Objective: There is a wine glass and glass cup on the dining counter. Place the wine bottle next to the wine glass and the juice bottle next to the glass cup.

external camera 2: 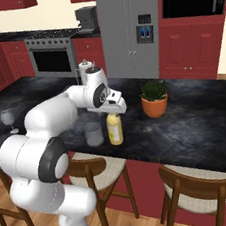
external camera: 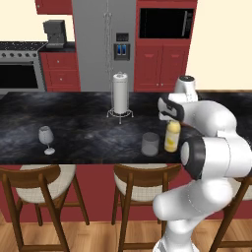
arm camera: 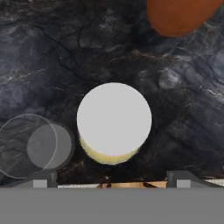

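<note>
While the juice bottle (external camera: 172, 136) stands upright on the dining counter (external camera: 78, 128) just beside the glass cup (external camera: 150, 143), the gripper (arm camera: 111, 180) hangs directly above its white cap, and in the hand view the two finger tips sit wide apart, low at either side of the bottle, gripping nothing. The bottle has yet to be moved, so I judge the step in hand to be a descent to grasp it. To do it well, the hand should go straight down along the bottle's axis, keeping its spread until the tips are well below the cap, since any sideways drift could tip the bottle into the tumbler next to it. An orange plant pot (external camera 2: 155, 105) stands near on the other side, so the arm had better lift before it swings. The wine glass (external camera: 46, 139) stands well apart at the far left of the counter, beyond a paper-towel holder (external camera: 120, 94); no dark bottle stands by it, so the wine bottle likely comes next.
</note>
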